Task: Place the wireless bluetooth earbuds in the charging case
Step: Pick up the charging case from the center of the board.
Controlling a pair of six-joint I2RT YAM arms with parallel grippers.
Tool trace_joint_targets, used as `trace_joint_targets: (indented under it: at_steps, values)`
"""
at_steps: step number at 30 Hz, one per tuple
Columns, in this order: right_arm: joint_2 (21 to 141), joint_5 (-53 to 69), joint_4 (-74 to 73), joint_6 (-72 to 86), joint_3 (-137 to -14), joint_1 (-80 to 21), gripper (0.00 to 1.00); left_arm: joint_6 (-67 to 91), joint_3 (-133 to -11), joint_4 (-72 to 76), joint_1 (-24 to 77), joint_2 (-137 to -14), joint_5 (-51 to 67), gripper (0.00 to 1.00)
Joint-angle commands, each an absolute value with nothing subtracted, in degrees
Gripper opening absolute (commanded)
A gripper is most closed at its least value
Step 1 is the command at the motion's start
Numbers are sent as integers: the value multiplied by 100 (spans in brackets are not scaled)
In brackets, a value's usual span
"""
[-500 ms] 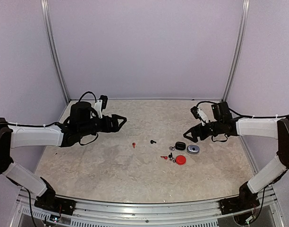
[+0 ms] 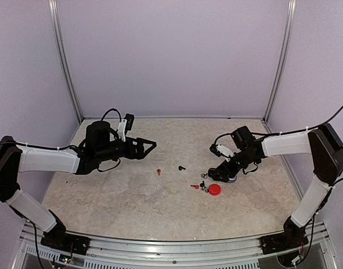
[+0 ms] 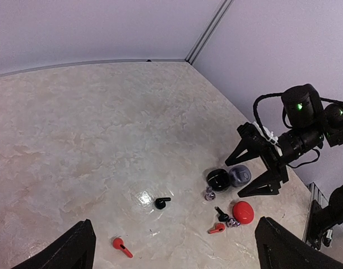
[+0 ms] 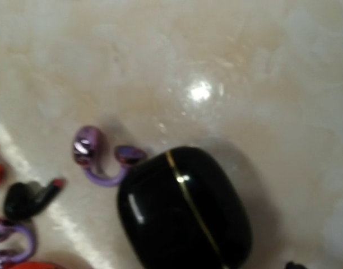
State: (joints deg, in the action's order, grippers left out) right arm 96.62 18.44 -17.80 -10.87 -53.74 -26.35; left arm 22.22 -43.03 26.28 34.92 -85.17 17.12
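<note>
**Right tool down at the cases, no bud seated yet**

Half a second back my right tool [image 2: 219, 172] hung higher and farther right. Now it has dropped to the worktop [image 2: 121, 190], right at the black case [image 4: 185, 210] and the grey case [image 3: 240, 175]. Its fingers are spread and pinch nothing. My left tool [image 2: 150, 147] hovers wide open and empty, barely shifted.

I judge I am going for a case first, and the black one looks shut along its seam.

The earbuds all lie loose. A red earbud [image 3: 122, 246] and a black earbud [image 3: 161, 202] sit alone mid-worktop. The rest bunch by the red case [image 3: 243, 212], with a purple earbud [image 4: 98, 154] just beside the black case. That bunch is tight and the side wall stands near my right arm. The middle and far worktop leave room to move.
</note>
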Motion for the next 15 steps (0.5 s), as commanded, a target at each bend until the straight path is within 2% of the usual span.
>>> trace_joint_targets:
  at_steps: [1, 13, 15]
  values:
    - [9850, 1259, -2114, -1445, -5673, -2745, 86, 2169, -4315, 3046, 3482, -8581, 2043, 99]
    - [10138, 1402, -2079, -1978, -5935, -2786, 83, 2205, -4304, 3089, 3167, -8577, 2422, 99]
    - [10131, 1423, -2026, -2045, -5914, -2793, 80, 2206, -4254, 3123, 3101, -8523, 2449, 99]
